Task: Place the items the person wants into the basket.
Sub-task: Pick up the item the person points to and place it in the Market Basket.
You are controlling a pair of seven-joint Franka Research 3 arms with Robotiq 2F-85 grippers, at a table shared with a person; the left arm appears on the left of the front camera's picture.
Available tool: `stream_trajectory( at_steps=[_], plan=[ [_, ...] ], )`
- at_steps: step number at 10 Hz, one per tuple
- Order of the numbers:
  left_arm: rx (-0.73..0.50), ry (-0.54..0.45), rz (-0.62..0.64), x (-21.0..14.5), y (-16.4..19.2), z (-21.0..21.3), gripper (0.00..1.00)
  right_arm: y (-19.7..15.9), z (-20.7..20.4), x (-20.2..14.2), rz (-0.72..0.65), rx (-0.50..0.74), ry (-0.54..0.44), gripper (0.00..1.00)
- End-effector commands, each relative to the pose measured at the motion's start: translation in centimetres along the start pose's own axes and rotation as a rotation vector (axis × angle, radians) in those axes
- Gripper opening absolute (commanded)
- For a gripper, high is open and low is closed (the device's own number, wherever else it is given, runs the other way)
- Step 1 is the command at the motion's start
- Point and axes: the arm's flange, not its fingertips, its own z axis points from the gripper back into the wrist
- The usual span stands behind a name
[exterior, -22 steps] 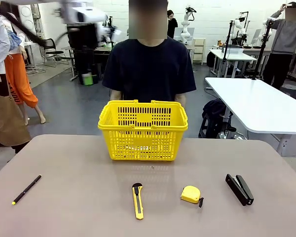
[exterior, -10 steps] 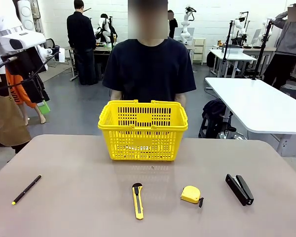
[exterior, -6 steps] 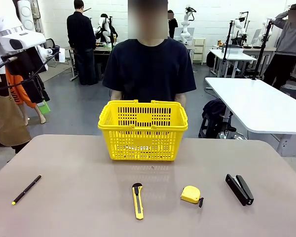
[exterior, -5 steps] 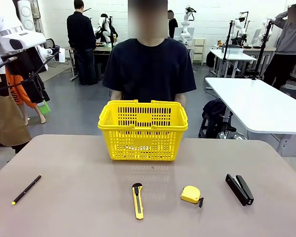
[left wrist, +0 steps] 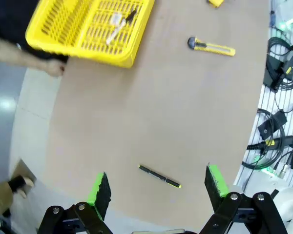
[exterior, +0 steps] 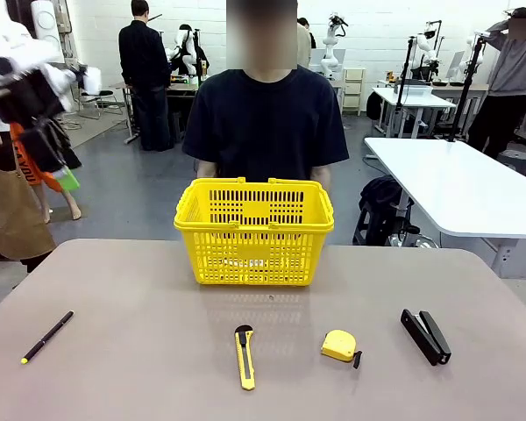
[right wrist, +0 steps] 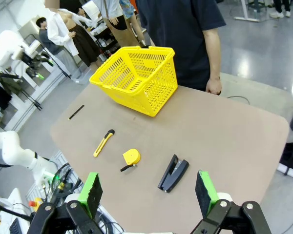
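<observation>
1. Yellow basket (exterior: 254,254) stands at the far side of the desk (exterior: 140,368), in front of the person (exterior: 263,123); a black-and-white marker (left wrist: 118,24) lies inside.
2. Left hand (left wrist: 157,187), fingers spread apart, hangs high above the desk; the thin black pen (left wrist: 159,176) lies well below, between its pads in the wrist view.
3. Right hand (right wrist: 147,192) is also spread, empty, well apart from the utility knife (right wrist: 103,142) at the desk's near middle.

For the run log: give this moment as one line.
left gripper: open, high over pen | right gripper: open, high | marker: in basket | pen, utility knife: on table
</observation>
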Motion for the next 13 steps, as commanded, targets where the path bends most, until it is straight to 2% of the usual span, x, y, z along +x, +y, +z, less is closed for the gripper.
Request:
stream_trajectory(
  at_steps=[1,2,4,6,10,13],
  plan=[
    [-0.006,-0.265,-0.105,-5.6,-3.1,4.4,1.00,-0.1,0.0,0.1,0.019,0.015,-0.018,1.00],
    [-0.038,-0.331,-0.084,-8.3,-2.9,5.7,1.00,-0.1,0.0,0.1,0.019,0.015,-0.018,1.00],
    [-0.158,-0.450,0.033,-14.3,-1.5,7.6,1.00,-0.1,0.0,0.1,0.019,0.015,-0.018,1.00],
    [-0.164,-0.528,0.074,-18.9,-1.8,11.1,1.00,-0.1,0.0,0.1,0.019,0.015,-0.018,1.00],
    [-0.109,-0.558,0.123,-23.9,-0.7,13.4,1.00,-0.1,0.0,0.1,0.019,0.015,-0.018,1.00],
    [-0.033,-0.553,0.130,-24.7,-0.9,13.4,1.00,-0.1,0.0,0.1,0.019,0.015,-0.018,1.00]
  ],
)
